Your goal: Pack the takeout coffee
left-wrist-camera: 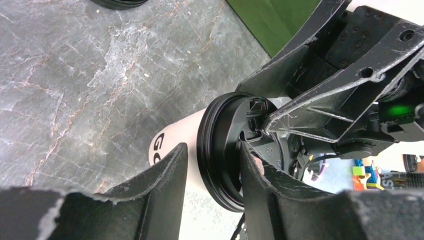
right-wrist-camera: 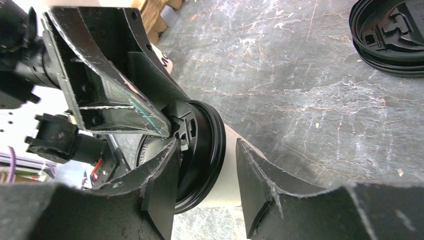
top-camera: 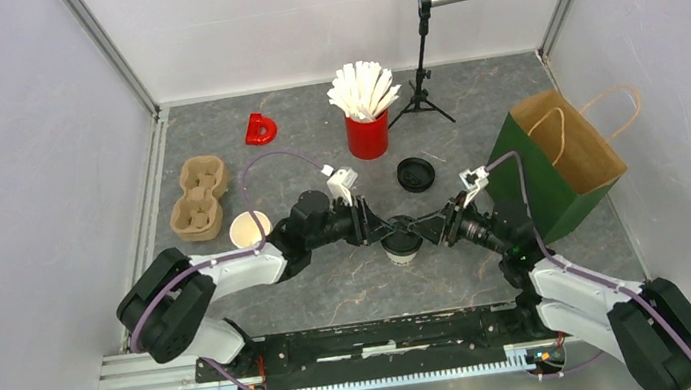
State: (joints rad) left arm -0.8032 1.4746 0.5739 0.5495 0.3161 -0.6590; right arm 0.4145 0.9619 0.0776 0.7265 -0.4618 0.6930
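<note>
Near centre, lidded cup (top-camera: pixel 402 248): upright on the table (top-camera: pixel 332 277), black lid (left-wrist-camera: pixel 220 150) on, between both grippers.
Left gripper (top-camera: pixel 381 230): jaws apart, straddling the lid rim; one finger over the lid top, one beside the cup wall.
Right gripper (top-camera: pixel 427 228): same stance, from the right.
Left, open cup (top-camera: pixel 248 229): lidless, just beside the carrier (top-camera: pixel 198 197).
Farther, loose lid (top-camera: pixel 415 174): flat, apart from both cups.

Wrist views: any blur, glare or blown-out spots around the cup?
Left wrist: lid and cup sharp, thin glare on the lid's rim, background at lower right blown out white. Right wrist: lid sharp too, background at left blown out. Top external: even light, soft shadows, no blur, cup small in frame.
</note>
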